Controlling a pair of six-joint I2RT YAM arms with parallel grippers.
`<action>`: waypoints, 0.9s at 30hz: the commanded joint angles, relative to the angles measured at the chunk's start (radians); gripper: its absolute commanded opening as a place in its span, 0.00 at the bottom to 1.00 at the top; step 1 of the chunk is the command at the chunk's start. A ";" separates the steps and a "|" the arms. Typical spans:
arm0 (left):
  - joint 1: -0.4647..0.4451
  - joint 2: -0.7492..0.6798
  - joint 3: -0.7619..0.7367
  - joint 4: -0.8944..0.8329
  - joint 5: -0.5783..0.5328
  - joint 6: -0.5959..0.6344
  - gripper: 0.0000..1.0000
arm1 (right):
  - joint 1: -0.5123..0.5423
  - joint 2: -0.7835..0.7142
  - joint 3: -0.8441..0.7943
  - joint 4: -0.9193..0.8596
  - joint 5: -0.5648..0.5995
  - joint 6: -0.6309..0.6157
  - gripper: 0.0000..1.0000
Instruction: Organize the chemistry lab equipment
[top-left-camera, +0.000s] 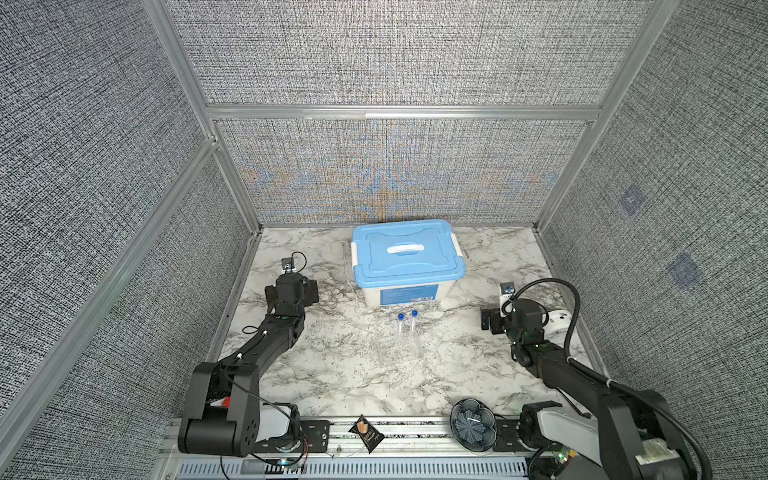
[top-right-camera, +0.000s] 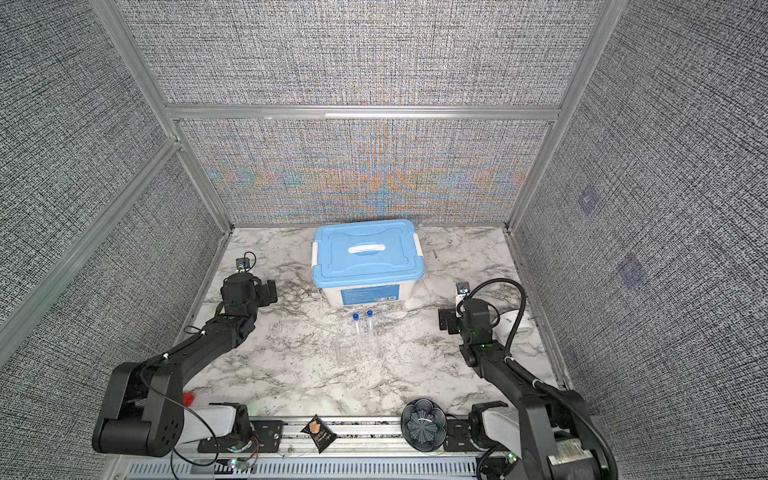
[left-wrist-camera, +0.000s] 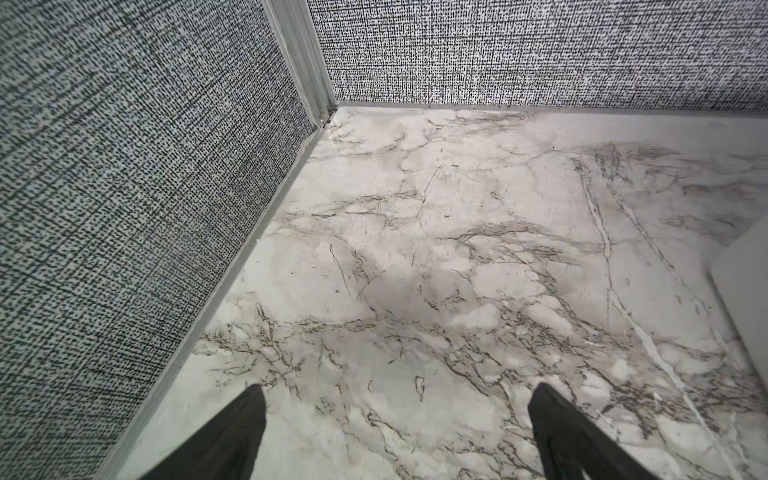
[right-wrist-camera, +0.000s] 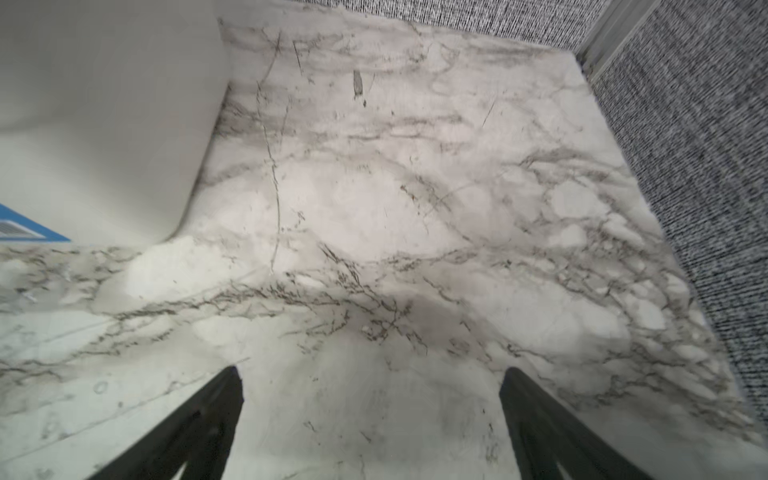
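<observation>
At either side of the marble table (top-left-camera: 332, 374), two grippers, both spread wide, both empty: left gripper (left-wrist-camera: 399, 415) by the left wall, right gripper (right-wrist-camera: 372, 386) near the blue-lidded box (top-left-camera: 405, 253).

Mid-table, between them: one clear rack (top-left-camera: 399, 353), two blue-capped tubes (top-left-camera: 413, 326) upright in it.

Behind the right arm: a white rounded piece (top-left-camera: 557, 324), probably a dish, mostly hidden. Pestle not seen.

Front rail: dark bowl (top-left-camera: 473, 424) and snack packet (top-left-camera: 365, 434), neither of them lab items.

Advice, as judged: the right gripper takes the white piece from above, jaws astride its rim, keeping well clear of the light rack.
</observation>
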 joint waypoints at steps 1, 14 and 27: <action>0.001 -0.020 -0.016 0.161 0.018 0.008 0.99 | -0.011 0.068 -0.032 0.396 -0.085 -0.036 0.99; 0.001 -0.117 -0.253 0.308 0.129 0.091 0.99 | -0.014 0.323 0.027 0.544 -0.008 -0.013 0.99; 0.041 0.136 -0.197 0.536 0.109 0.080 0.99 | -0.019 0.346 0.102 0.442 0.067 0.025 0.99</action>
